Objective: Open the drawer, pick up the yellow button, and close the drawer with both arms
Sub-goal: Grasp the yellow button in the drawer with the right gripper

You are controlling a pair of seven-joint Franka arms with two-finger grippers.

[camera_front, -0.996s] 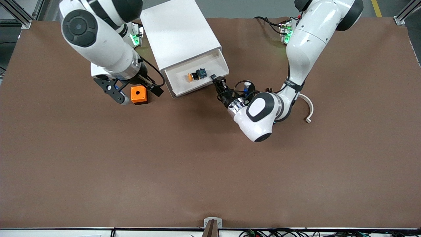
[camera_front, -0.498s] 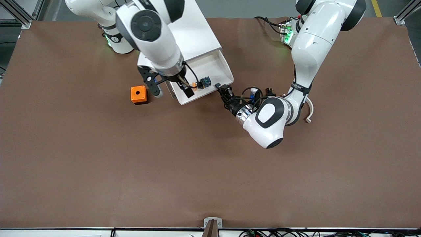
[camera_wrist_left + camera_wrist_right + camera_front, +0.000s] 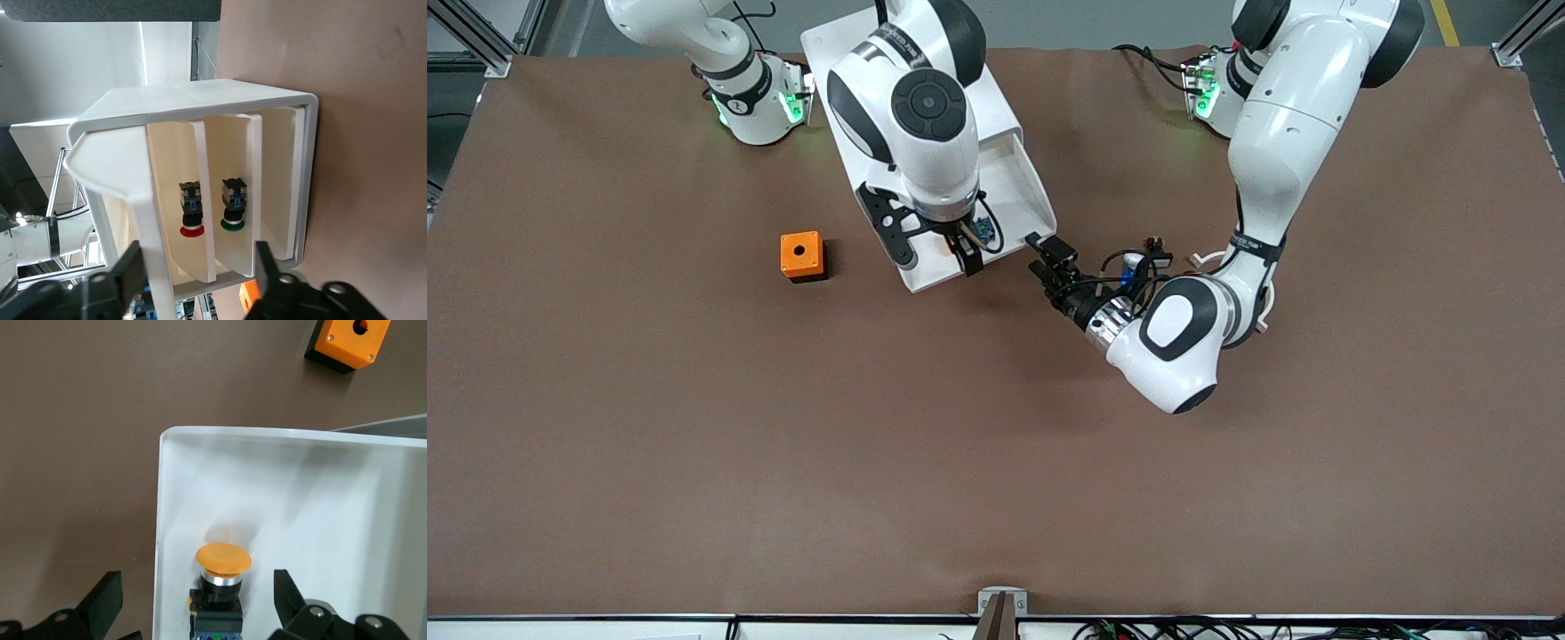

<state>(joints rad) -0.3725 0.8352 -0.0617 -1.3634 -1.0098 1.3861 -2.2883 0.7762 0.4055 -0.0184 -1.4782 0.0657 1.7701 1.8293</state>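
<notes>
The white cabinet point(image 3: 907, 89) lies with its top drawer point(image 3: 1024, 191) pulled out. The button's blue body point(image 3: 983, 229) shows in the drawer under my right gripper point(image 3: 936, 260), which is open and hangs over the drawer. In the right wrist view the button point(image 3: 223, 560), orange cap up, lies in the drawer point(image 3: 313, 487) between the open fingers of the right gripper point(image 3: 195, 593). My left gripper point(image 3: 1049, 249) is open, low at the drawer's front corner. In the left wrist view the left gripper point(image 3: 199, 257) faces the cabinet's front, with the drawer's front lip point(image 3: 152, 240) between its fingers.
An orange box with a hole point(image 3: 801, 256) stands on the table toward the right arm's end; it also shows in the right wrist view point(image 3: 348, 340). The lower drawers hold a red button point(image 3: 191, 217) and a green button point(image 3: 233, 210). A small black part point(image 3: 1156, 242) lies by the left wrist.
My right arm swung from above the orange box to over the open drawer and the button. My left gripper drew back toward the front camera, and the drawer came farther out.
</notes>
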